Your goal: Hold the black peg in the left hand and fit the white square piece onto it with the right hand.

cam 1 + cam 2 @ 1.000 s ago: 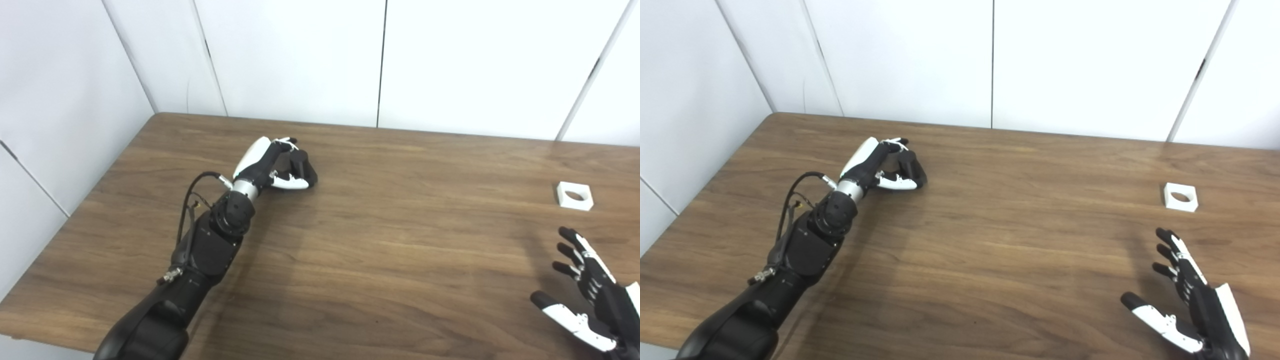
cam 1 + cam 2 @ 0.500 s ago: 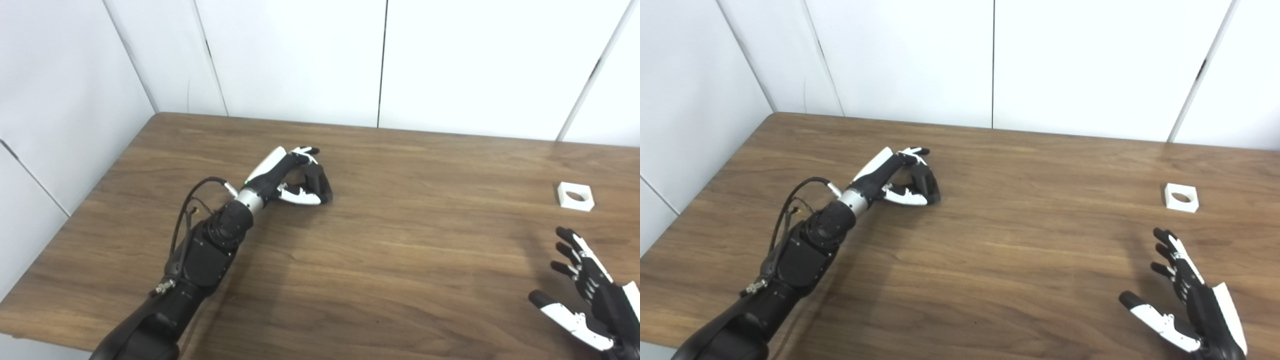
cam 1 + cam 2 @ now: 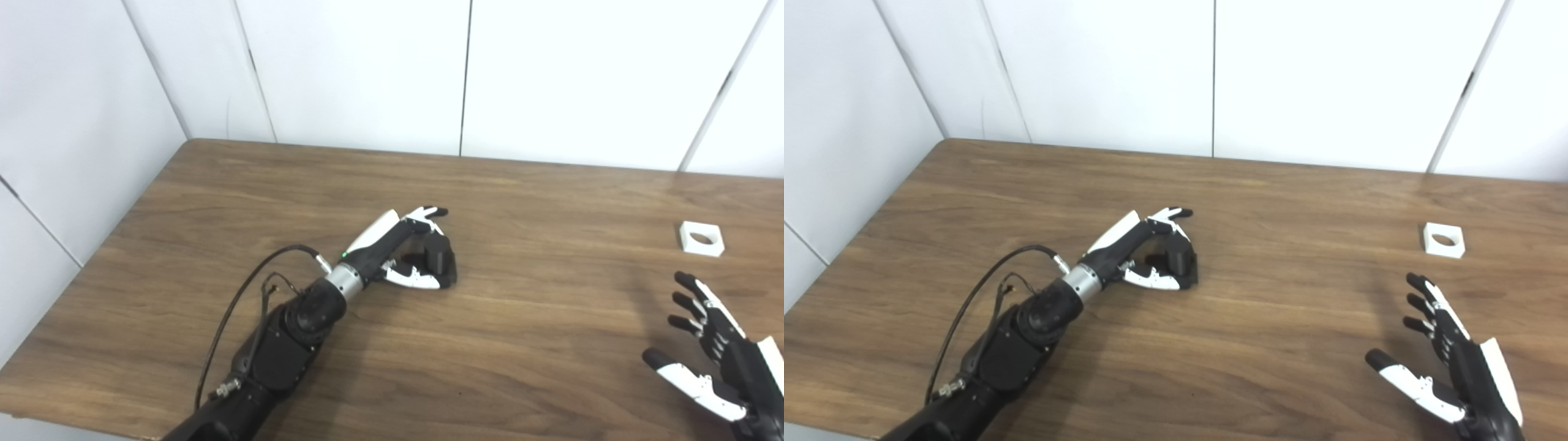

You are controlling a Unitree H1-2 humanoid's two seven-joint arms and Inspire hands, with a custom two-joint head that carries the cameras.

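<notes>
- Since a second ago the left hand has carried the black peg away from the table's far-left part toward the middle, while the right hand has barely shifted.
- Reaching diagonally up from the bottom edge, the left arm has its forearm low over the wooden table, and a black cable loops beside the wrist.
- The left hand is curled round the black peg, thumb below and fingers arched over the top; whether the peg's base touches the wood or is just above it cannot be told.
- The right hand hovers at the near-right corner, palm turned inward.
- Its fingers are spread apart and it holds nothing.
- The white square piece lies flat near the table's right edge, its round hole facing up, beyond the right hand and apart from it.
- Bare wood lies between the two hands, and the far edge meets white wall panels.
</notes>
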